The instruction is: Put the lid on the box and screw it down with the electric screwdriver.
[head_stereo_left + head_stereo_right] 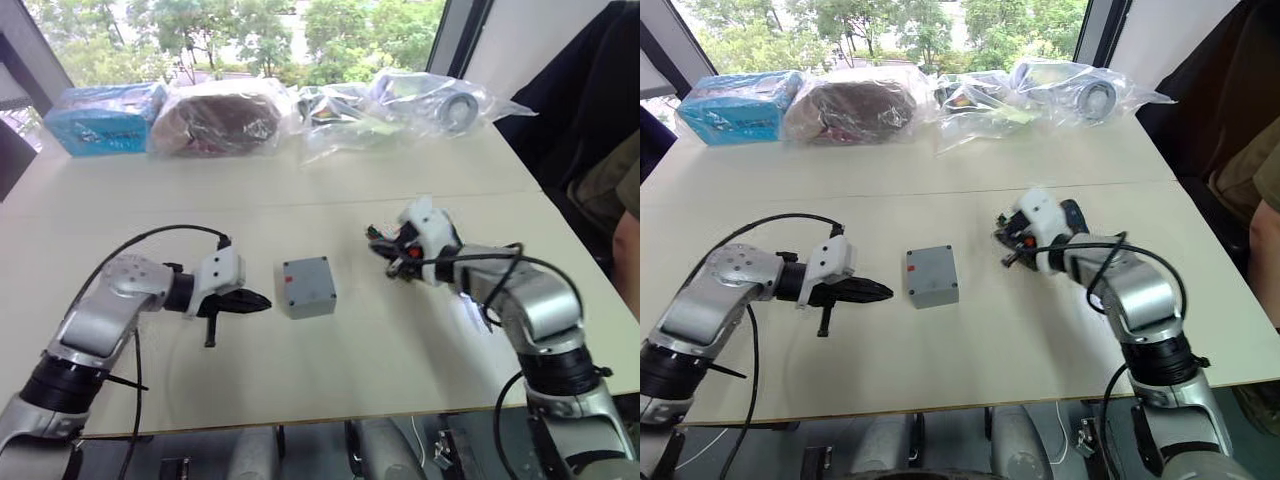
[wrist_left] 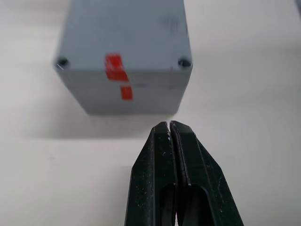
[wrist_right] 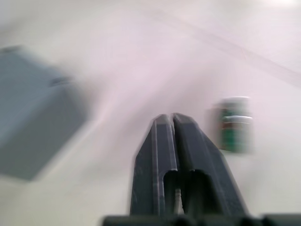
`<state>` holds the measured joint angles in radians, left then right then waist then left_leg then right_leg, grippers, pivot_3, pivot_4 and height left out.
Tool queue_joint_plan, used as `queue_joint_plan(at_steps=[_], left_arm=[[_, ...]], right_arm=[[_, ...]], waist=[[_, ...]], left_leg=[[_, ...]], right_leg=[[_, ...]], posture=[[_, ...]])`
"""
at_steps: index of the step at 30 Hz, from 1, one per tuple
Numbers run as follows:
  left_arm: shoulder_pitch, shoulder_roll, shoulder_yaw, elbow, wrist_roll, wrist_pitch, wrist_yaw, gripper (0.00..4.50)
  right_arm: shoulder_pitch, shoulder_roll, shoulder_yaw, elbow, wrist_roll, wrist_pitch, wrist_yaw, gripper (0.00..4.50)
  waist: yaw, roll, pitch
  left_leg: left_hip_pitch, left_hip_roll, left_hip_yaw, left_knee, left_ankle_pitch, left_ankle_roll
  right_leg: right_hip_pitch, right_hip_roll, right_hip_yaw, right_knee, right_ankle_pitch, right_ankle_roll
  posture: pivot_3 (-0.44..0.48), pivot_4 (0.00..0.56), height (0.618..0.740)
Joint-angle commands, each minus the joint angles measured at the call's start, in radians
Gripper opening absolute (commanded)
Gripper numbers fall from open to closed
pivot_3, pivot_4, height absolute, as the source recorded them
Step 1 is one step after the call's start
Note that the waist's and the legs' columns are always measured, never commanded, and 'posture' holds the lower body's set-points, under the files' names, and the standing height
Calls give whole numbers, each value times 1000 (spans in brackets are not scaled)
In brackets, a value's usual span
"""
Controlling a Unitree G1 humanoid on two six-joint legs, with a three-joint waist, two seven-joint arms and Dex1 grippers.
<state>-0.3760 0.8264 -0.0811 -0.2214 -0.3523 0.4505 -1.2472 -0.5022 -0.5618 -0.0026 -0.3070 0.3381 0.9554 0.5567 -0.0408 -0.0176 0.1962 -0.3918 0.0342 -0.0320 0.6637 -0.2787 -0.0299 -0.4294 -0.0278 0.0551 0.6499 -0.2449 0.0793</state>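
Observation:
The grey box (image 1: 308,300) stands in the middle of the table with the lid (image 1: 303,273) lying flat on top. A red mark (image 2: 115,66) runs across the lid and down the box's side, and two corner screw holes show. My left gripper (image 1: 262,300) is shut and empty, its tips just left of the box without touching it. My right gripper (image 1: 1006,258) is to the right of the box, pointing toward it, shut on nothing. A dark blue part, perhaps the electric screwdriver (image 1: 1074,212), shows behind the right wrist.
Clear plastic bags (image 1: 400,105) and a blue package (image 1: 105,117) line the far side of the table. A small green item (image 3: 235,125) lies near my right gripper. A person's arm (image 1: 628,255) is at the right edge. A seam (image 1: 300,205) crosses the tabletop.

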Motion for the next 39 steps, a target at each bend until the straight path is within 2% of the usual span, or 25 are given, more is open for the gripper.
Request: queue_joint_plan(at_steps=[1,3,5,13,27,30,34,36,39], left_arm=[[-54,-3,53,-82,-84,66,25,0],[-69,-14,52,-96,-100,79,38,0],[-83,-26,53,-101,-114,87,54,0],[-130,-65,36,-82,-124,90,92,0],[-132,-66,30,-94,-124,87,102,0],[-129,-64,28,-96,-121,86,103,0],[-125,-62,25,-98,-116,85,105,0],[-125,-61,26,-99,-118,87,107,0],[-126,-60,28,-100,-120,90,109,0]], right_arm=[[23,-14,-48,26,-9,-30,-18,1496],[35,-14,-43,47,-14,-44,-20,2396],[43,0,-41,61,-4,-40,-21,3055],[86,36,-17,94,-5,-65,-30,3055],[97,51,-14,116,-6,-85,-34,3055],[98,53,-10,119,-6,-86,-34,2383],[98,52,-5,123,-8,-89,-32,582],[97,51,-3,124,-8,-86,-31,56],[95,49,-1,124,-9,-86,-27,56]], waist=[[-2,0,0],[-3,0,0],[-6,0,0],[-4,0,0],[-4,0,0],[-4,0,0],[-4,0,0],[-4,0,0],[-4,0,0]], left_leg=[[0,0,0,0,0,0],[1,0,0,0,0,0],[1,0,0,0,0,0],[1,0,0,0,0,0],[1,0,0,0,0,0],[1,0,0,0,0,0],[1,0,0,0,0,0],[1,0,0,0,0,0],[1,0,0,0,0,0]], right_leg=[[0,0,0,0,0,0],[0,0,0,0,0,0],[0,0,0,0,0,0],[0,1,1,0,0,1],[0,1,1,0,0,0],[0,1,1,0,0,0],[0,1,1,0,0,0],[0,1,1,0,0,0],[0,1,1,0,0,0]], posture=[[0,150,740],[0,150,740],[0,150,740],[0,150,740],[0,150,740],[0,150,740],[0,150,740],[0,150,740],[0,150,740]])
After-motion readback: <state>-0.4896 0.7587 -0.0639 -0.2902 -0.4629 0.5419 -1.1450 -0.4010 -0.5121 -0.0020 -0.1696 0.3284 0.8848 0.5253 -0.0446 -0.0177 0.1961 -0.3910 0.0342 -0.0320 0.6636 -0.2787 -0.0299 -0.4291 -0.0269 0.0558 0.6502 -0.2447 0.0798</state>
